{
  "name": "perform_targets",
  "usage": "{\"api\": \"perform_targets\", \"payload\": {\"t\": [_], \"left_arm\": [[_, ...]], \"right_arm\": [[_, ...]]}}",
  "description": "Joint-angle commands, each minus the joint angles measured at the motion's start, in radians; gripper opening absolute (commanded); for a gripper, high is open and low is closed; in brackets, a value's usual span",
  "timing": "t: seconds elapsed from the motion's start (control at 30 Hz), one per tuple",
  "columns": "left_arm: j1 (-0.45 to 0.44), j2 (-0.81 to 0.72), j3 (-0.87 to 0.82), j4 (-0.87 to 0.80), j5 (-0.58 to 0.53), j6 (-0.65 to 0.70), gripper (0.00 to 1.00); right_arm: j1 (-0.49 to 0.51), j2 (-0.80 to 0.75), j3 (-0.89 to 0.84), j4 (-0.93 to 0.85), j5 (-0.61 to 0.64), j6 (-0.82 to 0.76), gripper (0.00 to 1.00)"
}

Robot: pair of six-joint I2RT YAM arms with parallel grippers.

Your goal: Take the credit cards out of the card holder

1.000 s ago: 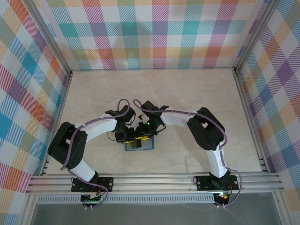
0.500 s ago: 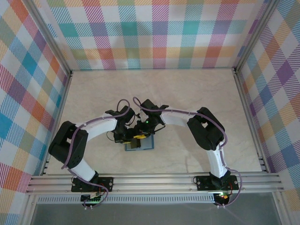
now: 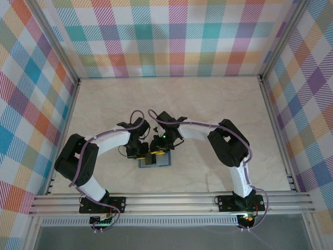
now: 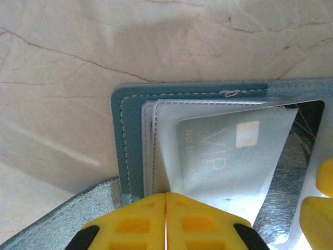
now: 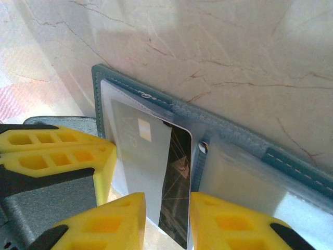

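My left hand (image 4: 165, 221) was pinched closed at the open card holder (image 4: 126, 140) on the table (image 4: 78, 57); my right hand (image 5: 167, 219) was open around a credit card (image 5: 174, 182) sticking from its pocket.

Lab test cell: plaid walls (image 3: 171, 36), aluminium rails (image 3: 171, 200).

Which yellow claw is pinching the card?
Neither yet: the credit card sits between the right gripper's open fingers. The left gripper is pressed shut beside it.
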Motion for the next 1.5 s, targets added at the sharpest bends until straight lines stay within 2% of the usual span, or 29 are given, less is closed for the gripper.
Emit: {"api": "perform_targets", "payload": {"t": [0.0, 0.6, 1.07, 1.47], "left_arm": [[0.006, 0.056, -0.03, 0.011, -0.006, 0.012, 0.08], [0.006, 0.067, -0.021, 0.008, 0.005, 0.011, 0.08], [0.005, 0.077, -0.015, 0.005, 0.006, 0.013, 0.07], [0.007, 0.072, -0.003, -0.011, -0.003, 0.018, 0.08]], "right_arm": [[0.005, 0.029, -0.002, -0.031, -0.017, -0.032, 0.3], [0.022, 0.009, -0.033, 0.046, -0.071, -0.018, 0.29], [0.02, -0.045, -0.09, 0.116, -0.074, 0.02, 0.12], [0.008, -0.093, -0.09, -0.072, 0.035, -0.003, 0.05]]}}
